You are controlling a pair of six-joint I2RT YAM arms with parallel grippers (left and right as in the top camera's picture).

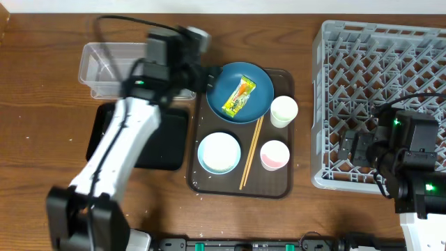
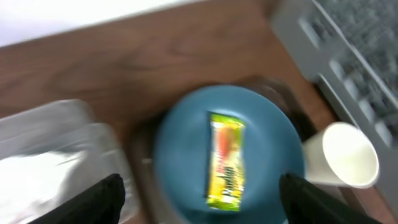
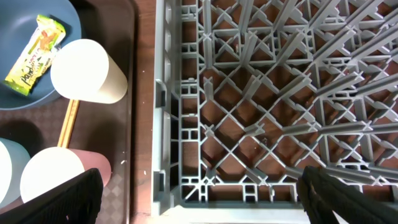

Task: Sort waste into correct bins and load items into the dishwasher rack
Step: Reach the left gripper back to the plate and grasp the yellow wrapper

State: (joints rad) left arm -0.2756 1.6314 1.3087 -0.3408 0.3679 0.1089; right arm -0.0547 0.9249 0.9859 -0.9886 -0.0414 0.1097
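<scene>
The yellow-green snack wrapper point(image 1: 238, 97) lies on the round blue plate point(image 1: 258, 108) at the back of the brown serving tray point(image 1: 282, 183). My left gripper point(image 2: 202, 202) is open and empty above the plate's left edge, the wrapper point(image 2: 225, 160) between its fingers in the left wrist view. The pale-blue bowl point(image 1: 219, 153), two white cups point(image 1: 283, 111) point(image 1: 274, 155) and the wooden chopsticks point(image 1: 251, 155) stand on the tray. My right gripper point(image 3: 199, 199) is open and empty over the front left corner of the grey dishwasher rack point(image 1: 327, 104). The tissue is hidden.
The clear plastic tub point(image 1: 101, 66) stands at the back left, the black tray point(image 1: 171, 143) in front of it, partly under my left arm. A few white grains lie on the table near the serving tray's front left corner point(image 1: 198, 188).
</scene>
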